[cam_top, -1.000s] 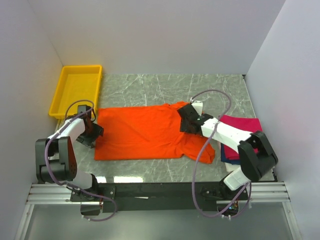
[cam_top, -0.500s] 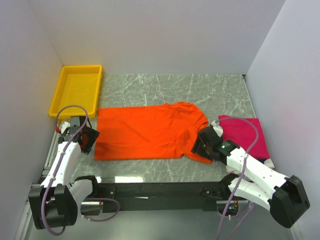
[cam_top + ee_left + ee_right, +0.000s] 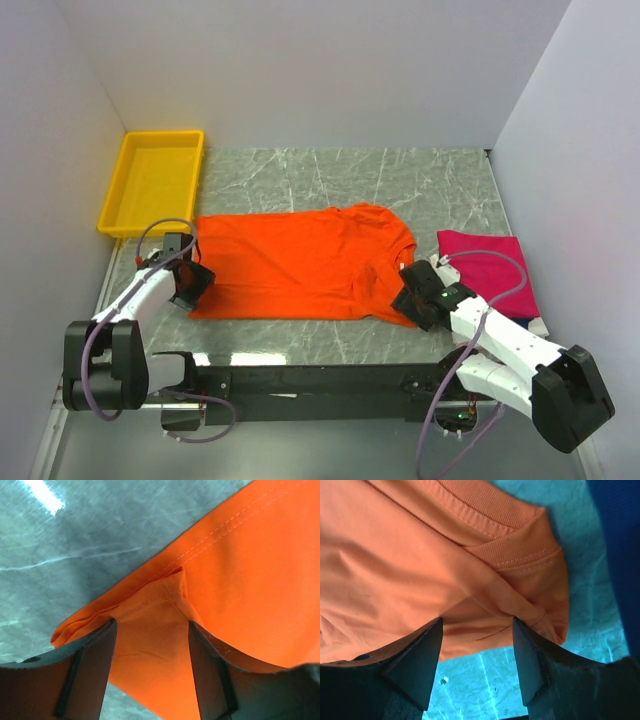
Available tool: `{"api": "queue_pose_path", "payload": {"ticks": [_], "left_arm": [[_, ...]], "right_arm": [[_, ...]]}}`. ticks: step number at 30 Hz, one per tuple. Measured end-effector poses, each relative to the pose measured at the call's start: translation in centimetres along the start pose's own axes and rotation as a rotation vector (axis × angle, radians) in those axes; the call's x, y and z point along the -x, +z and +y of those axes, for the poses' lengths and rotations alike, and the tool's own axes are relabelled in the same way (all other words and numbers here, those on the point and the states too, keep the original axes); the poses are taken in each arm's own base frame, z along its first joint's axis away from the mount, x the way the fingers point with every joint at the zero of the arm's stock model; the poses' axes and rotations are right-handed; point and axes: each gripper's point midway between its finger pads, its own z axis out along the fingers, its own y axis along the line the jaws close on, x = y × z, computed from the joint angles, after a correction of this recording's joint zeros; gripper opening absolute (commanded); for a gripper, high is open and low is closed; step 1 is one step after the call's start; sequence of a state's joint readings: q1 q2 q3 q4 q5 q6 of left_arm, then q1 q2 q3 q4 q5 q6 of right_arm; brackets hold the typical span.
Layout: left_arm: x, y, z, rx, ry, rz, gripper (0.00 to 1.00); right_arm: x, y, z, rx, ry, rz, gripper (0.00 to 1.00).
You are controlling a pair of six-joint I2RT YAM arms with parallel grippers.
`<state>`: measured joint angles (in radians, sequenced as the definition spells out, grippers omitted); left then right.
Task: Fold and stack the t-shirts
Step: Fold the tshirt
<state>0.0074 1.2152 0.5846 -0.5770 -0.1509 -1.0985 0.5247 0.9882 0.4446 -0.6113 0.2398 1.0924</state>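
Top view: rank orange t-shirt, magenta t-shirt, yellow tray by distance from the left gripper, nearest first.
1. orange t-shirt: its near-left corner lies right at the left gripper.
2. yellow tray: behind the gripper, at back left.
3. magenta t-shirt: far across, on the right side.

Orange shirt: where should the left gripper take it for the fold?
Probably the hem corner nearest the left gripper, coming in from the left. The orange shirt is doubled there, with the jaws open astride it; its right end is also folded over and creased.
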Motion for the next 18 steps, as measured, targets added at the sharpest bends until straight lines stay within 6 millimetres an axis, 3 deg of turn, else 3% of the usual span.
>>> {"api": "queue_pose_path", "payload": {"ticks": [4,12,18], "left_arm": [[0.3,0.3,-0.4,0.003,-0.002,-0.004,0.65],[1.1,0.4,-0.5,-0.012,-0.026,-0.005,0.66],[1.1,-0.7,0.0,-0.018,-0.025,-0.004,0.69]], "right_arm": [[0.4,0.0,-0.2,-0.016,0.015,-0.006,0.71],[2.1,0.2,-2.0,-0.073,0.054,-0.016,0.71],[2.6,-1.2,-1.0,-0.042,0.007,0.012,0.72]]}}
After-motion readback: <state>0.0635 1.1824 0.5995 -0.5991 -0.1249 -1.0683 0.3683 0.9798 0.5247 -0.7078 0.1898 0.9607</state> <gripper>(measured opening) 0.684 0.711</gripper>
